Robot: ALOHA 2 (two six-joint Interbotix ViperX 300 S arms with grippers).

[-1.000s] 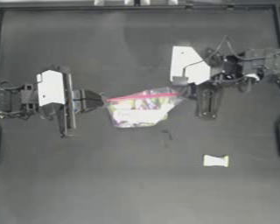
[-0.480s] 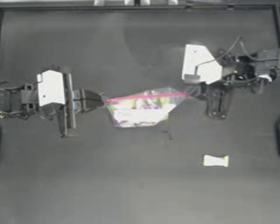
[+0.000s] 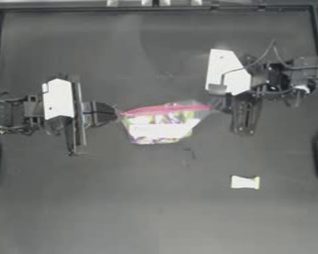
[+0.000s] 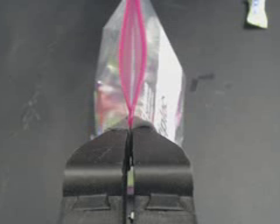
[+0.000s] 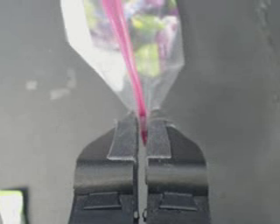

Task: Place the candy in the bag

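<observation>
And here we are over the dark table [image 3: 155,213], with the bag [image 3: 160,124] strung out between both arms near the middle. The left gripper [image 3: 115,113] reaches in from the left side and has its fingers [image 4: 101,153] clamped tight on the left end of the bag's pink-red strip [image 3: 167,108]; in the left wrist view the two dark fingers meet with barely a slit between them, the strip running straight out from where they pinch. Over on the other side, the right gripper [image 3: 218,104] has the opposite end, and the right wrist view shows its fingers [image 5: 124,140] pressed together on the strip [image 5: 127,65] just the same. So the bag hangs between the two grips, mouth edge up along the far side, its crinkly clear body sagging toward the near side, with multicoloured sweets [image 3: 155,130] showing through the plastic. In the left wrist view the two pink lips of the mouth bow slightly apart partway along.

And the candy [image 3: 245,182]? It lies by itself flat on the table, well apart from the bag and from both sets of fingers, nearer the right arm's side and toward the near edge. Neither gripper touches it. It also peeks in at the corner of each wrist view [image 4: 257,13] [image 5: 11,205].
</observation>
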